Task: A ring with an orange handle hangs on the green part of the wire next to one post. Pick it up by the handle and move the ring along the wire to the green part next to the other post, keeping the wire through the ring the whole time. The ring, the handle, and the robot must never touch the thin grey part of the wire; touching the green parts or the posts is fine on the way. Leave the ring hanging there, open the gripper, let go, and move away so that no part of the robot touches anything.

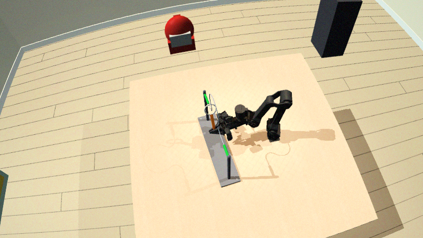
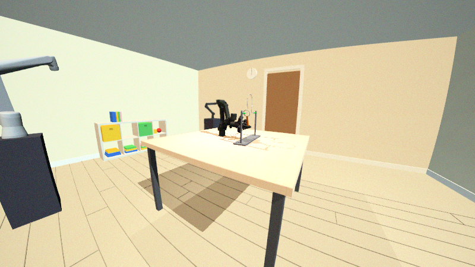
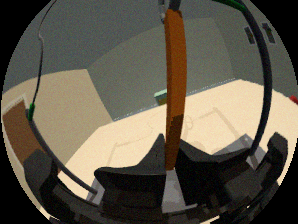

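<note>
Gripping the lower end of the orange handle [image 1: 212, 121] [image 2: 247, 120] [image 3: 176, 75] between the closed fingers of the gripper [image 1: 213, 130] [image 2: 248, 126] [image 3: 165, 136]. Holding the handle roughly upright, with its top extending into the ring [image 1: 204, 109] [image 2: 247, 116] [image 3: 162, 10]. Encircling the wire [image 1: 219, 134] [image 2: 252, 99] [image 3: 41, 55] with the ring, just past the inner end of the starting green part [image 1: 206, 98] [image 2: 244, 113] [image 3: 231, 4], at the thin grey stretch; not telling clearly whether touching. Standing beside that green part, supporting its end with the nearer post [image 1: 207, 112] [image 2: 241, 127] [image 3: 265, 75]. Rising from there in a tall grey loop, then descending toward the other green part [image 1: 226, 150] [image 2: 255, 113] [image 3: 31, 111], well apart from the ring. Joining that one to the opposite post [image 1: 229, 167] [image 2: 255, 124] [image 3: 55, 160]. Carrying both posts on a long grey base plate [image 1: 217, 147] [image 2: 247, 140] [image 3: 172, 192], lying flat on the table [image 1: 177, 207] [image 2: 215, 149]. Reaching across from one side of the plate with the bent black arm [image 1: 263, 109] [image 2: 224, 113].
</note>
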### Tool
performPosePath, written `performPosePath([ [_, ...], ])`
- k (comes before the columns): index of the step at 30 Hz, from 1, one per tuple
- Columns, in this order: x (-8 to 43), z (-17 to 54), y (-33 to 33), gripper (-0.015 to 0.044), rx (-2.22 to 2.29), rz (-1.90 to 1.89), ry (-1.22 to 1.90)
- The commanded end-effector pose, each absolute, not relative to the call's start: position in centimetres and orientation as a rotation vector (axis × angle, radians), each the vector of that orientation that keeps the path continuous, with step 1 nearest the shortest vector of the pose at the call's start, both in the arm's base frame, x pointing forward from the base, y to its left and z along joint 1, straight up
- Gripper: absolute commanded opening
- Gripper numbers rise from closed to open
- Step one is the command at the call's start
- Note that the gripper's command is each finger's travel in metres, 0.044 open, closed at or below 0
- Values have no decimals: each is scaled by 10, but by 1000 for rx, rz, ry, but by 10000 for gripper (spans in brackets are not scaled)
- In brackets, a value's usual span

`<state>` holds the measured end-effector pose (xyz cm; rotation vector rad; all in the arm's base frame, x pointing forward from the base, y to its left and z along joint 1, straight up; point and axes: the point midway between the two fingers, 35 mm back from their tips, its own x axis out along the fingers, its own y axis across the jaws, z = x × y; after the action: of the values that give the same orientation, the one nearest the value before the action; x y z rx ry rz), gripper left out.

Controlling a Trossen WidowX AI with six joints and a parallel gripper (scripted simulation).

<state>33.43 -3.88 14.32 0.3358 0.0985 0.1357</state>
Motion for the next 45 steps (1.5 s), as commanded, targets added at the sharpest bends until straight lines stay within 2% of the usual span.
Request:
performPosePath([
  [1, 332, 148, -27, -150, 413, 136, 101],
  [26, 295, 197, 26, -150, 821, 244, 342],
  [45, 260, 253, 41, -150, 1136, 435, 578],
])
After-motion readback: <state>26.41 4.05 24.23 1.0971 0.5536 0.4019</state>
